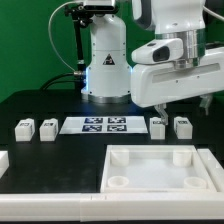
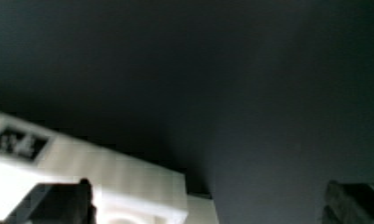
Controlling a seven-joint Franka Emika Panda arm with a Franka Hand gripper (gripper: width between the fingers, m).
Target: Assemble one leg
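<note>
Four small white legs with tags stand in a row on the black table in the exterior view: two toward its left (image 1: 22,127) (image 1: 47,127) and two toward its right (image 1: 158,125) (image 1: 182,125). My gripper (image 1: 200,102) hangs close beside the right pair, touching nothing. In the wrist view the gripper (image 2: 210,202) is open and empty, its dark fingertips (image 2: 59,205) wide apart. Beneath it is a white leg with a tag. This leg shows in the wrist view.
The large white tray (image 1: 150,153) with round corner sockets lies at the front right of the exterior view. The marker board (image 1: 97,125) lies between the leg pairs. The robot base (image 1: 105,65) stands behind it. A white part (image 1: 3,160) sits at the left edge.
</note>
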